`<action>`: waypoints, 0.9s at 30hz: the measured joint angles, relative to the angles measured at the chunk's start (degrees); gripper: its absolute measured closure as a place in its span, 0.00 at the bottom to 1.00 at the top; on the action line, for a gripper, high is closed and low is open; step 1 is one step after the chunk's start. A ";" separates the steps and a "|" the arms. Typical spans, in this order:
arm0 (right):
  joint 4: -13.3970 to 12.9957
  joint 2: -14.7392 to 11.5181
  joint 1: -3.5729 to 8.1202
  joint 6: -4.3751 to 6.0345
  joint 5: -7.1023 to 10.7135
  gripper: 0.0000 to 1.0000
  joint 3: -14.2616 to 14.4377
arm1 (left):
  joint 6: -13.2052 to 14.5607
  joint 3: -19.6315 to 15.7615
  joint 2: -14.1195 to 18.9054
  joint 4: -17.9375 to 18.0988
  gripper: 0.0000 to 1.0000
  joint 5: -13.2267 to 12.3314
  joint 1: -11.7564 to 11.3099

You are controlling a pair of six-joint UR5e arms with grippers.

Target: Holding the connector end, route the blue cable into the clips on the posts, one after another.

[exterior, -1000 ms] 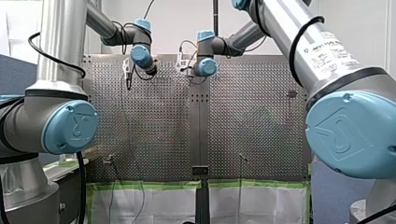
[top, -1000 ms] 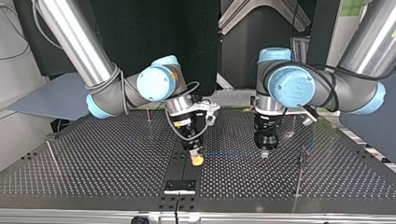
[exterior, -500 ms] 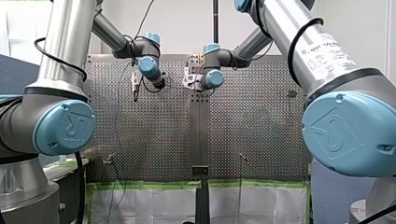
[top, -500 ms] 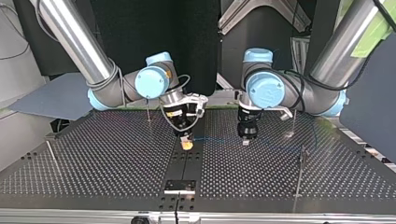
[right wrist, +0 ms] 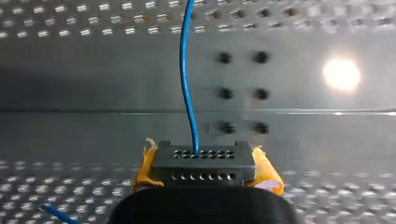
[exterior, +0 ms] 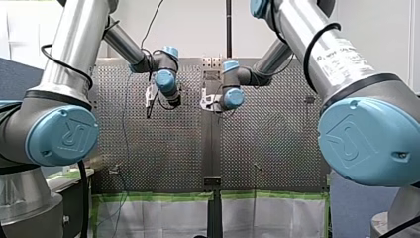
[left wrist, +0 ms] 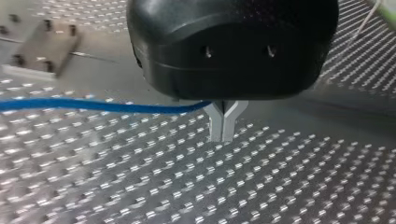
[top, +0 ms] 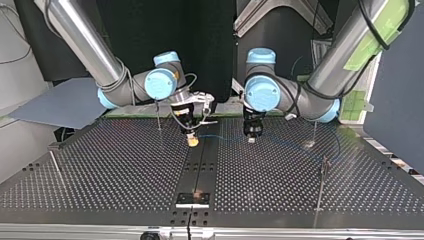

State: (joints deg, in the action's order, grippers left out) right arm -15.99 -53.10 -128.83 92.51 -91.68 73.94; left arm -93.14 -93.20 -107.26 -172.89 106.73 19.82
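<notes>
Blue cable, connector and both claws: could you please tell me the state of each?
right claw, shut on the connector
left claw, shut on the blue cable
connector, clamped between yellow pads
blue cable, stretched from claw to claw

Front: looks from behind the arms across the counter. Top: faces them, high, opposite. Wrists: hover close over it, both catching the blue cable.

Quick tally: two arms, two grippers, one blue cable, one connector, and four thin posts at 9, 11, 2 and 3 o'clock on the table, top view.
</notes>
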 joint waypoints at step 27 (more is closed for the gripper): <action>-11.89 8.35 0.81 -0.11 -1.67 1.00 11.42 | -1.31 -6.27 -12.53 14.99 1.00 4.67 7.70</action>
State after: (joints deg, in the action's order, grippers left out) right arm -27.89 -44.76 -128.02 92.40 -93.35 85.37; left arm -94.45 -99.47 -119.79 -157.91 111.40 27.53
